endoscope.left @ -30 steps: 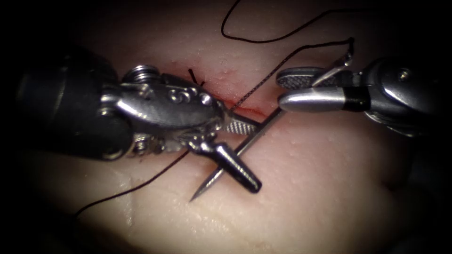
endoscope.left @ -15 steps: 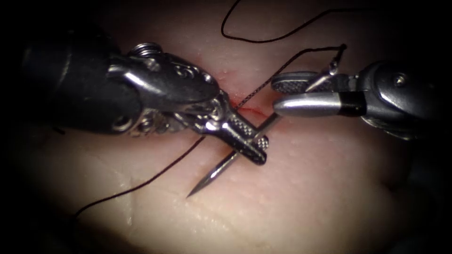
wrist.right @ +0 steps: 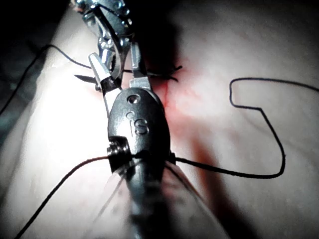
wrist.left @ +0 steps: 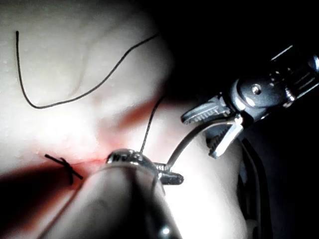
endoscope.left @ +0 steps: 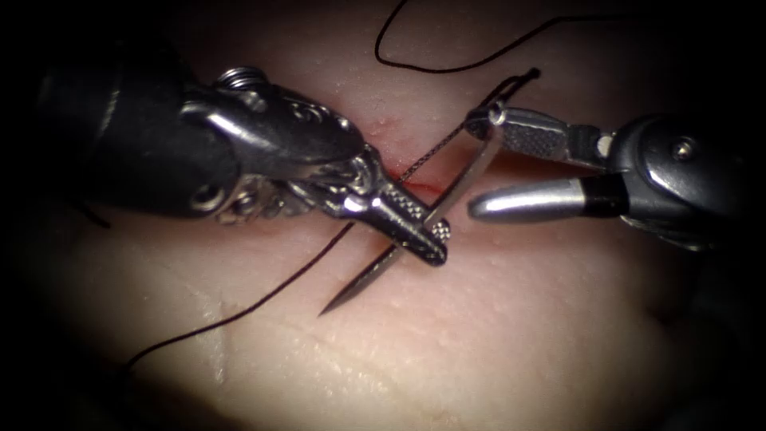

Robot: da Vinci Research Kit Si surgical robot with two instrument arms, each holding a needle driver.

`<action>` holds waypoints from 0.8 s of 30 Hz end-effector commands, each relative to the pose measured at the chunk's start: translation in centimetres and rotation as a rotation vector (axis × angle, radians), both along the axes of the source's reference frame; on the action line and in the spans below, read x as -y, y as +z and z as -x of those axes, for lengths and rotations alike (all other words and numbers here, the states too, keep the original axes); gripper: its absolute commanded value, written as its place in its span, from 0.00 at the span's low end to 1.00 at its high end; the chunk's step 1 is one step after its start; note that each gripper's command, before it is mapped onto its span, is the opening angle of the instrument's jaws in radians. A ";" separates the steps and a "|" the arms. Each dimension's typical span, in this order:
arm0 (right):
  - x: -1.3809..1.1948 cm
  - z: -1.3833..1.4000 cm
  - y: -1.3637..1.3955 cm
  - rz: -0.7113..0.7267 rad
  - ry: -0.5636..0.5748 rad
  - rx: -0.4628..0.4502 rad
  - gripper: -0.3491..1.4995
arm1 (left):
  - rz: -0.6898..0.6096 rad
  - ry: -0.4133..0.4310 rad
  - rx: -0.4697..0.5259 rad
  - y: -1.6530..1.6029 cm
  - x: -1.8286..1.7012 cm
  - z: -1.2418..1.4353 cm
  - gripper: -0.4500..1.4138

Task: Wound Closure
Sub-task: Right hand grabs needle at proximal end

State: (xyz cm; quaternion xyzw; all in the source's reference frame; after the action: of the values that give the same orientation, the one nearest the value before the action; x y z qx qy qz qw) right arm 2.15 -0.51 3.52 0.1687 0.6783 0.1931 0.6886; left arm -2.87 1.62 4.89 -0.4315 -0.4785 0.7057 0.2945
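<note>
The left claw (endoscope.left: 415,231) is clamped on the needle (endoscope.left: 415,231) about a third of the way back from the point, its jaws crossing the shaft just at 5 o'clock of the cut (endoscope.left: 423,179). The needle's point (endoscope.left: 325,311) lies bare over the tissue (endoscope.left: 479,335), toward 7 o'clock from the claw; I cannot tell for sure whether any part of the shaft sits in the tissue. From the grip the needle runs up toward 1 o'clock, its tail end lying against the upper jaw of the right claw (endoscope.left: 483,164).

The right claw stands well open, one jaw at 12 o'clock of the other, with the needle's rear part passing between them and nothing pinched. In the left wrist view the right claw (wrist.left: 214,129) likewise gapes around the curved needle (wrist.left: 199,132).

The thread (endoscope.left: 447,140) leaves the needle's tail, slants down across the cut and passes under the left claw, then trails off toward 8 o'clock. A further loop lies at 12 o'clock on the tissue. Red fluid (endoscope.left: 415,185) marks the cut. A knotted stitch (wrist.left: 65,167) sits on the cut in the left wrist view.
</note>
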 end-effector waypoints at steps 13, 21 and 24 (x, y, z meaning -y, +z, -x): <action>0.17 -0.09 -0.04 -0.144 0.136 0.124 0.84 | 0.045 -0.219 -0.080 0.02 0.10 0.03 0.00; 0.23 -0.12 -0.10 -0.153 0.237 0.220 0.82 | 0.087 -0.321 -0.100 0.03 0.09 0.03 0.00; 0.20 -0.11 -0.11 -0.157 0.278 0.225 0.79 | 0.105 -0.339 -0.111 0.03 0.10 0.04 0.00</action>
State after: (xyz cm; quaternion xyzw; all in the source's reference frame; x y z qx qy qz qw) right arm 2.21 -0.65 3.37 0.1015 0.5948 0.3584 0.7123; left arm -2.86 1.59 4.87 -0.4817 -0.3403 0.6939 0.4131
